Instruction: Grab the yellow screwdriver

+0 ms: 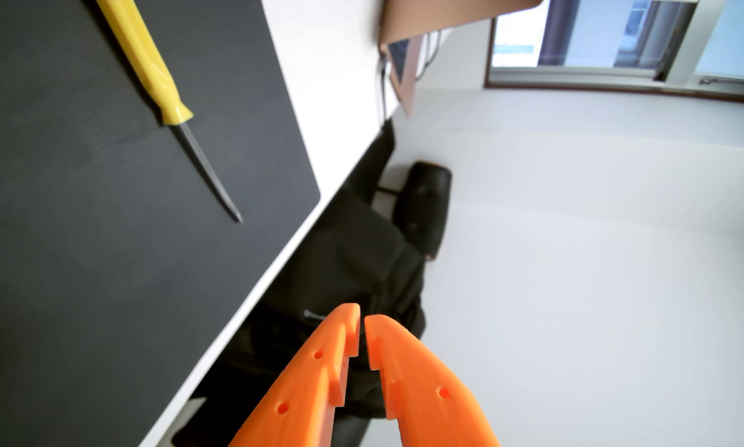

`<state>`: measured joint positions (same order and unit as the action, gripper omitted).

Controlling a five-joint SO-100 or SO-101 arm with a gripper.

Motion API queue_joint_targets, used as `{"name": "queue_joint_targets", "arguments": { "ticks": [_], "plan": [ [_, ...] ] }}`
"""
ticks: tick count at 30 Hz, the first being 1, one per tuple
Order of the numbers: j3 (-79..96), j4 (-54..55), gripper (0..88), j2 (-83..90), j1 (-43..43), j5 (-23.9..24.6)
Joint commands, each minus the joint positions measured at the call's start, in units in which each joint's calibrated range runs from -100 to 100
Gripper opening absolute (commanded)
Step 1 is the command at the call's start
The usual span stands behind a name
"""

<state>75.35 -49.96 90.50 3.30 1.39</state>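
Observation:
A yellow screwdriver (146, 64) lies on a dark mat (82, 236) in the upper left of the wrist view, handle running off the top edge, grey metal shaft (210, 174) pointing down and right. My orange gripper (362, 320) enters from the bottom centre, far from the tool and out past the table edge, aimed toward the room. Its two fingers nearly touch at the tips, with nothing between them.
The mat lies on a white table (331, 86) whose edge runs diagonally through the view. Past the edge stands a black office chair (421, 202) with dark clothing. A laptop (404, 68) sits at the table's far end, under a window (598, 38).

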Motion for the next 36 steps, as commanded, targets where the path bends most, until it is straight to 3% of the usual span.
{"name": "queue_joint_targets", "arguments": {
  "ticks": [1, 18, 36],
  "plan": [
    [-2.0, 3.09, 0.9, -6.22, -0.14, 0.16],
    [-16.95, 4.65, 0.9, -36.87, -5.79, -0.31],
    [-17.85, 7.51, 0.9, -48.93, -6.45, -1.15]
  ]
}}
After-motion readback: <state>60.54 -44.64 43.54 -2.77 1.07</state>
